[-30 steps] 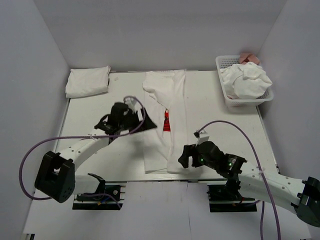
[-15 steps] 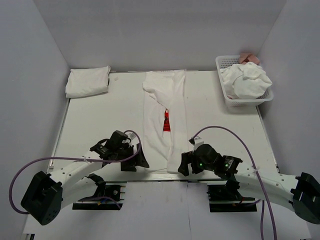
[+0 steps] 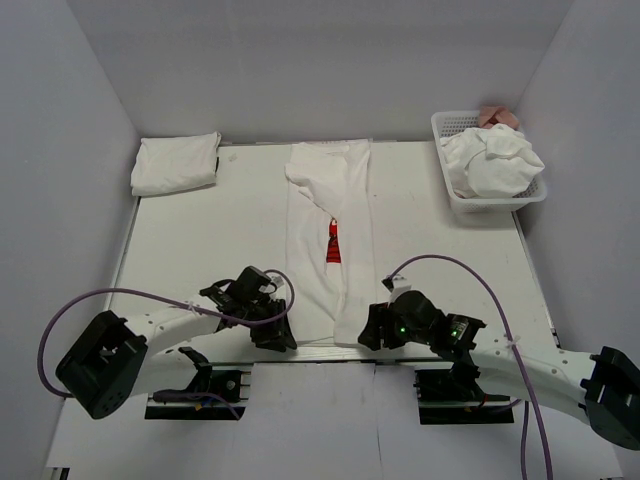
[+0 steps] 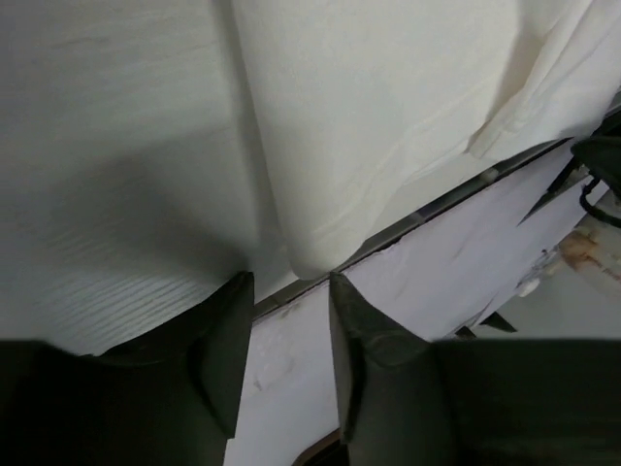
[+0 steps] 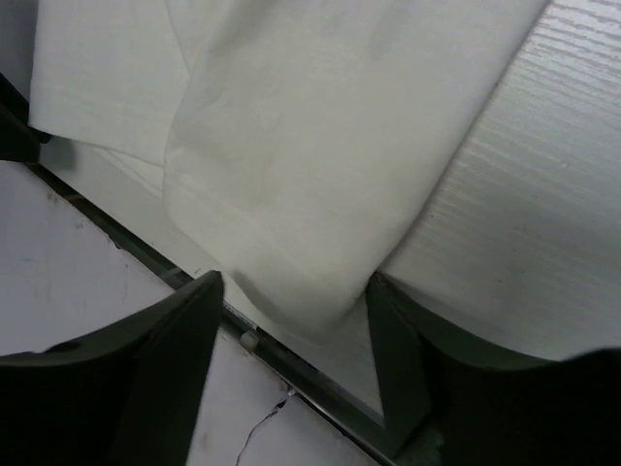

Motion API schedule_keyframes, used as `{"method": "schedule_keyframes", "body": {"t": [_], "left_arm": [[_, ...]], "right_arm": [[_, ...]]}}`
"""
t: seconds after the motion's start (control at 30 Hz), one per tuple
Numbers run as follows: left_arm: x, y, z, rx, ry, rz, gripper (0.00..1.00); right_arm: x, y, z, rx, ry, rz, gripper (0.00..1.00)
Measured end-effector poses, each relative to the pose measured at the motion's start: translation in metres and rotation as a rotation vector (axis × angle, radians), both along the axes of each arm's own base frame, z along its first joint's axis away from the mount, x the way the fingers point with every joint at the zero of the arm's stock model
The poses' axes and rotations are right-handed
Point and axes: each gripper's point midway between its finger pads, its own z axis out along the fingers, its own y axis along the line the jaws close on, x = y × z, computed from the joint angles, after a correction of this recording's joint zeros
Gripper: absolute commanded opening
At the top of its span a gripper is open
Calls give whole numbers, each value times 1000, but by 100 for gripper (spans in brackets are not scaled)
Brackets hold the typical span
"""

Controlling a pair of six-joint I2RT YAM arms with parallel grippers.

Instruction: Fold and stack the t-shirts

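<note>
Top view: the strip-folded t-shirt (image 3: 330, 250) is laid at table (image 3: 200, 230) ctr, long axis near-to-far, hem at the near edge. The left gripper (image 3: 284, 336) is placed at the hem's left corner and the right gripper (image 3: 372, 330) at its right; each arm is nearest its own corner. A folded shirt (image 3: 177, 163) is parked far left, and crumpled shirts (image 3: 495, 160) sit in the basket (image 3: 485, 206) far right.

Left wrist view: jaws are seen part-open. The hem corner is just ahead of the tips, not yet pinched.

Right wrist view: jaws are held wide. The corner lies between them, ungripped.

Bare bench (image 3: 200, 230) is lying open left and right of the shirt (image 3: 330, 200); folded stack (image 3: 176, 163) and basket (image 3: 470, 205) are blocking far corners.
</note>
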Motion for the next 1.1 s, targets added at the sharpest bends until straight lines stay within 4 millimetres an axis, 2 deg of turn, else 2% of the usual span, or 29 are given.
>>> {"method": "schedule_keyframes", "body": {"t": [0.03, 0.07, 0.13, 0.17, 0.2, 0.23, 0.37, 0.5, 0.6, 0.73, 0.9, 1.1], "left_arm": [[-1, 0, -2, 9, -1, -6, 43], [-1, -1, -4, 15, 0, -10, 34], [-1, 0, -6, 31, -3, -10, 22], [0, 0, -8, 42, -5, -11, 7], [1, 0, -9, 48, -2, -8, 0], [2, -1, -9, 52, -5, -10, 0], [9, -5, -8, 60, -33, -21, 0], [20, -15, 5, 34, -99, -44, 0], [30, -21, 21, -2, -171, -50, 0], [50, -28, 41, -24, -269, -31, 0], [90, -31, 64, 11, -407, 53, 0], [162, -32, 96, 140, -567, 211, 0]], "right_arm": [[-1, 0, -1, 1, 6, -5, 58], [-1, -1, -2, -1, 14, -11, 54], [-2, -2, -3, -1, 25, -22, 40], [-3, -3, -6, -10, 35, -29, 32], [-3, -4, -8, -19, 40, -30, 18], [-4, -6, -10, -26, 45, -34, 0], [-3, -9, -14, -48, 57, -59, 0], [4, -12, -12, -73, 34, -88, 0], [15, -10, -2, -69, -5, -119, 0], [37, 0, 22, -52, -73, -175, 0], [72, 8, 40, -103, -145, -274, 0], [135, 22, 65, -204, -202, -459, 0]]}}
